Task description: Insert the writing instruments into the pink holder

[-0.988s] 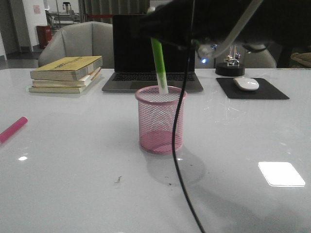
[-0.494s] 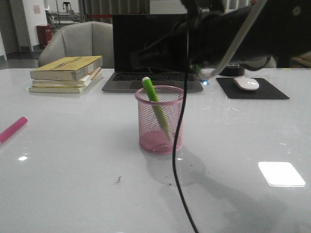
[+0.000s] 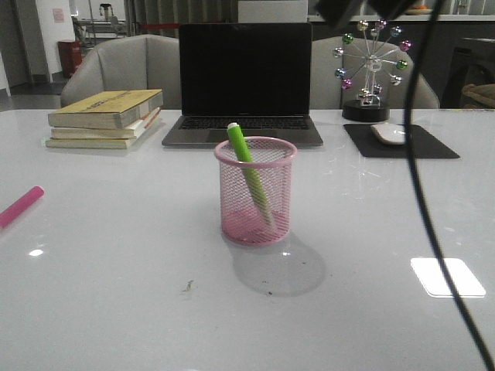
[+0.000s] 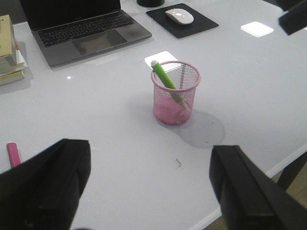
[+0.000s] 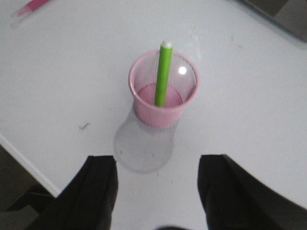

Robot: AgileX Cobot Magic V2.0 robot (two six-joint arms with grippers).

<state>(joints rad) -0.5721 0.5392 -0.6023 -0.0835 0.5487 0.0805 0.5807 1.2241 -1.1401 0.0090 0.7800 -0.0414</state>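
Observation:
The pink holder (image 3: 274,197) (image 4: 168,108) (image 5: 158,115) stands upright mid-table. The lime green marker (image 3: 246,162) (image 4: 164,77) (image 5: 163,76) leans inside it, with its top sticking out over the rim. Near the table's left edge lies the magenta pink marker (image 3: 19,205) (image 4: 13,153) (image 5: 32,5), flat on the surface. My right gripper (image 5: 157,165) hangs open high above the holder and holds nothing. Held high over the near side of the table, my left gripper (image 4: 149,160) is also open and empty. Neither gripper touches anything.
Behind the holder is a laptop (image 3: 244,77), with stacked books (image 3: 104,116) at the back left. At the back right are a mouse on a black pad (image 3: 390,133) and a ferris-wheel ornament (image 3: 371,62). A black cable (image 3: 421,193) hangs on the right. The table's near edge (image 4: 288,163) is close.
My right gripper let go of the green marker, which dropped into the holder and leans there. The right arm then moved away toward the top right of the front view, still partly in sight.

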